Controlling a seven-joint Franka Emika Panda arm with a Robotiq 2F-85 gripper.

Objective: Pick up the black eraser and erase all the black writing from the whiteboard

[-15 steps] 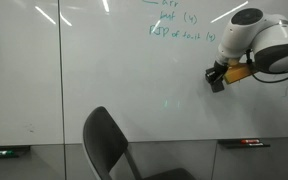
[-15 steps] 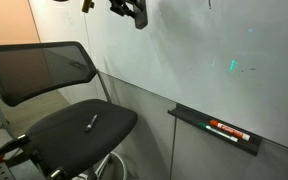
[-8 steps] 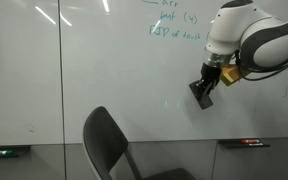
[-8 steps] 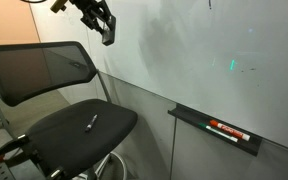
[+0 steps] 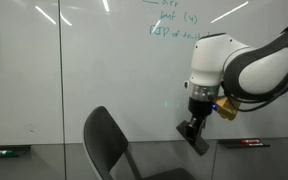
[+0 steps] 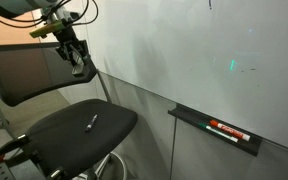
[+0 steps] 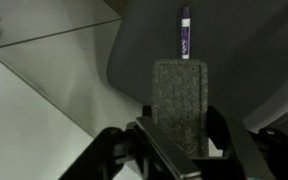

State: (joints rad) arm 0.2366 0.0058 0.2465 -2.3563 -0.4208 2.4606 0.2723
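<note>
We've got the gripper (image 5: 195, 136) clamped on the black eraser (image 7: 181, 100), jaws snug against both its sides. It hangs above the chair (image 5: 108, 146) seat, by the backrest. The whiteboard (image 5: 84, 70) is behind the chair, and a marker (image 7: 184, 32) lies on the seat.

1 s ago my gripper (image 5: 194, 133) held eraser (image 5: 199, 143) high, by green writing (image 5: 172, 24) on whiteboard (image 5: 84, 80). Since then I dropped low and swung sideways, ending beside chair back (image 5: 104, 140). In an exterior view eraser (image 6: 81, 68) went from top edge down to chair-back height. My arm (image 5: 234, 70) fills more of frame.
</note>
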